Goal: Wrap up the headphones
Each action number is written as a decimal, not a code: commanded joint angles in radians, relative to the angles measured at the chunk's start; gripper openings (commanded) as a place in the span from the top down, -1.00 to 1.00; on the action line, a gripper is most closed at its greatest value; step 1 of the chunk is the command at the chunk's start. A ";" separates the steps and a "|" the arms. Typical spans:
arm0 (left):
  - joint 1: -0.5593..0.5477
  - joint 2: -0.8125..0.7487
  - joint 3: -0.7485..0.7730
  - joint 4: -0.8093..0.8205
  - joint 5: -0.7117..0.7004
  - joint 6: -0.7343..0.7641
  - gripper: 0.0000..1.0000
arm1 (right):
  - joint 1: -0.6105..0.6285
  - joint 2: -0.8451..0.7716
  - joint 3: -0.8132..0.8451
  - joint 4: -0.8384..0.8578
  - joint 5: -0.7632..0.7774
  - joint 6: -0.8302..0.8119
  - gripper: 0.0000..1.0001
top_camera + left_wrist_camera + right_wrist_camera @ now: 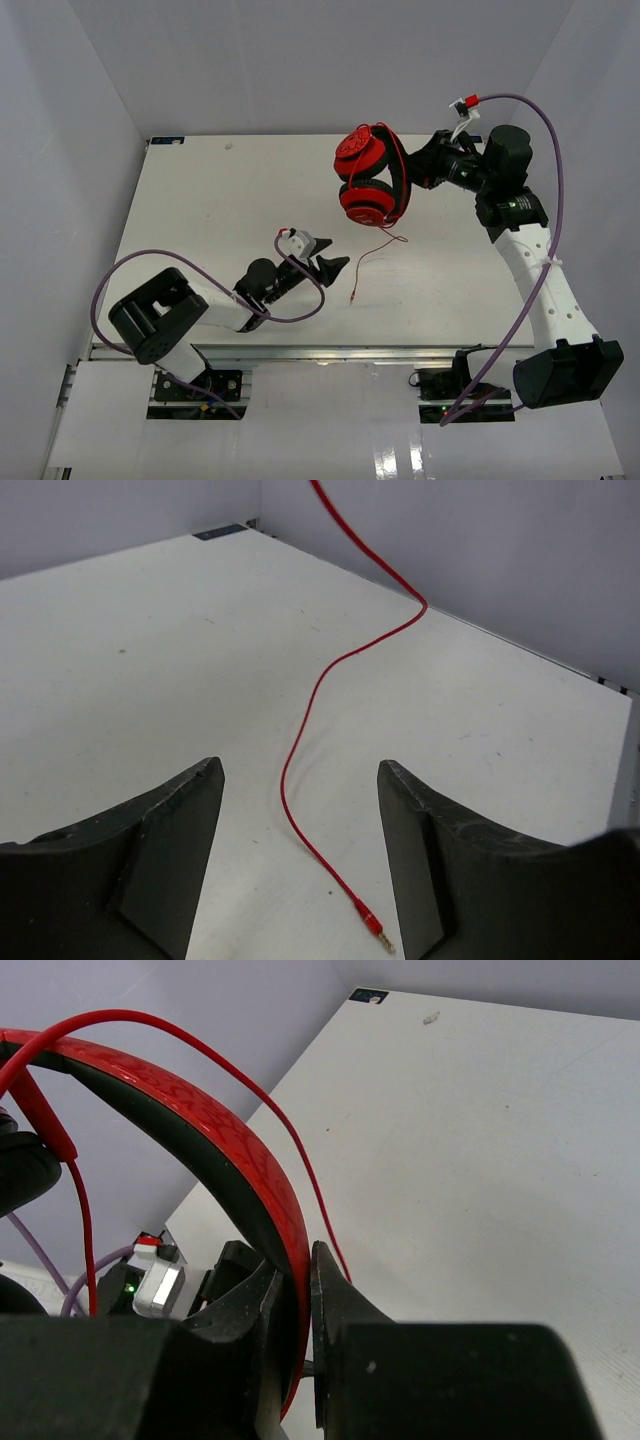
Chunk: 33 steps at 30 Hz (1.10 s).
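Observation:
The red headphones (pixel 368 178) with black ear pads hang above the table's back right, held by the headband. My right gripper (pixel 418 168) is shut on the headband (pixel 240 1150), which passes between its fingers. The thin red cord (pixel 380 243) hangs from the headphones and runs down towards the table, ending in a small plug (pixel 352 297). In the left wrist view the cord (pixel 310 710) hangs in the air and the plug (pixel 372 925) sits between the tips of my left gripper (pixel 300 780), nearer the right finger. My left gripper (pixel 325 257) is open and empty, low over the table.
The white table (pixel 200 220) has grey walls on three sides. Thick purple cables (pixel 545 130) loop from both arms. A metal rail (pixel 320 352) runs along the table's near edge by the arm bases.

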 commanded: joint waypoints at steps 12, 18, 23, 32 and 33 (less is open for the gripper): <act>-0.011 0.382 0.411 0.232 0.181 0.027 -0.96 | -0.001 -0.008 0.099 0.050 -0.013 0.084 0.85; -0.011 0.515 0.593 0.193 0.084 0.033 -0.96 | -0.001 -0.016 0.091 0.064 -0.027 0.113 0.85; -0.012 0.641 0.807 0.098 0.100 0.007 -0.87 | -0.001 -0.030 0.085 0.071 -0.033 0.125 0.85; -0.015 0.600 0.623 0.247 0.096 -0.111 1.00 | -0.014 -0.030 0.088 0.049 0.024 0.103 0.85; -0.021 0.583 0.578 0.264 0.105 -0.125 1.00 | -0.015 -0.023 0.092 0.041 0.043 0.102 0.85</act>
